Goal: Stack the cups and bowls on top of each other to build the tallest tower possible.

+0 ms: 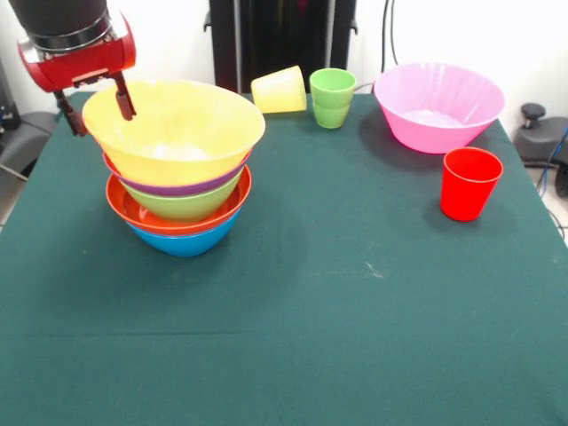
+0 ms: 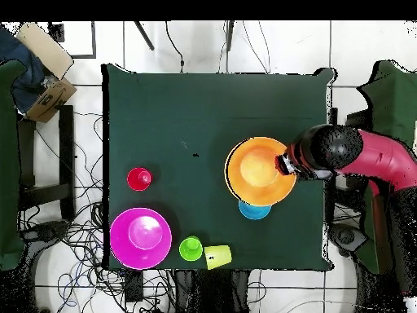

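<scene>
The tower (image 1: pixel 177 191) stands at the table's left: a blue bowl (image 1: pixel 186 242) at the bottom, then red-orange, green and purple bowls, with the large yellow-orange bowl (image 1: pixel 173 124) on top. My gripper (image 1: pixel 97 106) hangs open at that bowl's far-left rim, one finger outside it and one over its inside. From overhead the gripper (image 2: pixel 287 163) sits at the yellow-orange bowl's (image 2: pixel 261 171) right edge. The pink bowl (image 1: pixel 437 106) stands alone at the far right. The red cup (image 1: pixel 469 182) is upright near it. The green cup (image 1: pixel 332 98) is upright and the yellow cup (image 1: pixel 280 89) lies on its side.
The dark green tablecloth (image 1: pixel 337 319) covers the table. In the overhead view, a cardboard box (image 2: pixel 47 77) and chairs stand beyond the table's left edge, with cables on the tiled floor around it.
</scene>
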Motion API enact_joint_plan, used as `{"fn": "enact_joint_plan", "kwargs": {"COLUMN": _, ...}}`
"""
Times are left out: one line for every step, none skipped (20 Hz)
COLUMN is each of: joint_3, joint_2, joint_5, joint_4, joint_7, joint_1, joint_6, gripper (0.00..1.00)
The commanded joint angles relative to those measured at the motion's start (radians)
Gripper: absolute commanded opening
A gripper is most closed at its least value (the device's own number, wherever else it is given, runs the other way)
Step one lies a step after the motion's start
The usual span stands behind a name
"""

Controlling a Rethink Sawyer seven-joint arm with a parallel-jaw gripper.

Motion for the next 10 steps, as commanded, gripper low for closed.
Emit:
{"fn": "enact_joint_plan", "kwargs": {"joint_3": 0.0, "joint_2": 0.012, "joint_5": -0.015, "joint_4": -0.107, "joint_7": -0.018, "joint_1": 0.052, "joint_6": 0.108, "gripper": 1.0}}
{"fn": "enact_joint_plan", "kwargs": {"joint_3": 0.001, "joint_2": 0.004, "joint_5": -0.013, "joint_4": -0.11, "joint_7": -0.025, "joint_1": 0.051, "joint_6": 0.12, "gripper": 1.0}}
{"fn": "enact_joint_plan", "kwargs": {"joint_3": 0.001, "joint_2": 0.0, "joint_5": -0.011, "joint_4": -0.118, "joint_7": -0.028, "joint_1": 0.051, "joint_6": 0.131, "gripper": 1.0}}
{"fn": "enact_joint_plan", "kwargs": {"joint_3": 0.001, "joint_2": -0.002, "joint_5": -0.012, "joint_4": -0.124, "joint_7": -0.03, "joint_1": 0.053, "joint_6": 0.139, "gripper": 1.0}}
{"fn": "enact_joint_plan", "kwargs": {"joint_3": 0.001, "joint_2": -0.003, "joint_5": -0.013, "joint_4": -0.129, "joint_7": -0.033, "joint_1": 0.054, "joint_6": 0.147, "gripper": 1.0}}
{"fn": "enact_joint_plan", "kwargs": {"joint_3": 0.001, "joint_2": -0.007, "joint_5": -0.015, "joint_4": -0.139, "joint_7": -0.037, "joint_1": 0.057, "joint_6": 0.161, "gripper": 1.0}}
{"fn": "enact_joint_plan", "kwargs": {"joint_3": 0.003, "joint_2": -0.014, "joint_5": -0.014, "joint_4": -0.151, "joint_7": -0.045, "joint_1": 0.058, "joint_6": 0.18, "gripper": 1.0}}
{"fn": "enact_joint_plan", "kwargs": {"joint_3": 0.006, "joint_2": -0.024, "joint_5": -0.01, "joint_4": -0.158, "joint_7": -0.052, "joint_1": 0.056, "joint_6": 0.199, "gripper": 1.0}}
{"fn": "enact_joint_plan", "kwargs": {"joint_3": 0.011, "joint_2": -0.034, "joint_5": -0.003, "joint_4": -0.18, "joint_7": -0.056, "joint_1": 0.061, "joint_6": 0.235, "gripper": 1.0}}
{"fn": "enact_joint_plan", "kwargs": {"joint_3": 0.016, "joint_2": -0.043, "joint_5": 0.004, "joint_4": -0.202, "joint_7": -0.059, "joint_1": 0.065, "joint_6": 0.271, "gripper": 1.0}}
